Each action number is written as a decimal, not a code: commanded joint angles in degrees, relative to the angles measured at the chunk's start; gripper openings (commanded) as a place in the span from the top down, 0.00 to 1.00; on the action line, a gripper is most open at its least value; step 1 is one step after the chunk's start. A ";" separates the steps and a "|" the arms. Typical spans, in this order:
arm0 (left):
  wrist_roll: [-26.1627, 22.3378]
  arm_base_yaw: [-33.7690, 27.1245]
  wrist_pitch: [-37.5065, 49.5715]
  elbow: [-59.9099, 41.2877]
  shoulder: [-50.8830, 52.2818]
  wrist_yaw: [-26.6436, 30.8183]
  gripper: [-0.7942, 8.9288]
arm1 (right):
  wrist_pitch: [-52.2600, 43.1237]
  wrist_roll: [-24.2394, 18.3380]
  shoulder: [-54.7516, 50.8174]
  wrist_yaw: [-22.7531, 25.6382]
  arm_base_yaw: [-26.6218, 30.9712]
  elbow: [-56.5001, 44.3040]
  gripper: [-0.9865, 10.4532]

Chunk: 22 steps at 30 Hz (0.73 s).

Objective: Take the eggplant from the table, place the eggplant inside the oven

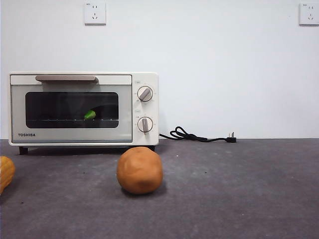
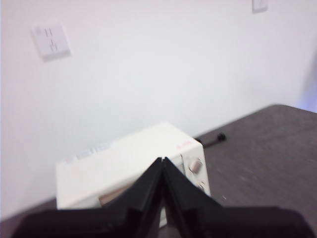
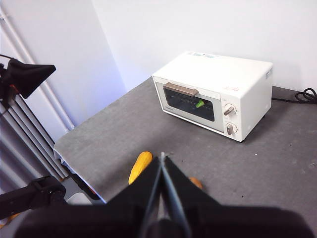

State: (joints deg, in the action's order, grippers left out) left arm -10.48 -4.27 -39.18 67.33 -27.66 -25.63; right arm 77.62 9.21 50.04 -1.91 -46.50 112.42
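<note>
"TOSHIBA" is printed in dark letters on the oven (image 1: 83, 109) door's lower-left corner.

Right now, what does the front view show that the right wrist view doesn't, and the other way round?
Only the front view shows two wall sockets and the cord's plug.

Only the right wrist view shows the right gripper, fingers shut, the oven's top and a black stand beyond the table edge.

Both show the closed oven, the eggplant's green cap behind the glass, the round orange-brown ball and the yellow-orange ridged item.
</note>
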 commanded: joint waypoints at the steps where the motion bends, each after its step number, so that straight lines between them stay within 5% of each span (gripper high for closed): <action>1: -2.25 0.07 5.07 -7.32 3.58 0.15 0.92 | 1.22 -0.42 -0.02 0.04 -0.11 -0.31 0.91; 7: -5.18 -0.02 10.97 -23.08 11.76 0.17 0.92 | 1.22 -0.42 -0.02 0.04 -0.11 -0.31 0.91; 22: -3.52 -0.57 18.78 -53.57 27.50 2.97 0.92 | 1.22 -0.42 -0.02 0.04 -0.11 -0.31 0.91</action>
State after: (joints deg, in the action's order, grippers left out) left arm -14.76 -4.71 -21.23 14.81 -0.62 -23.00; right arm 77.65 9.21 50.06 -1.91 -46.50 112.42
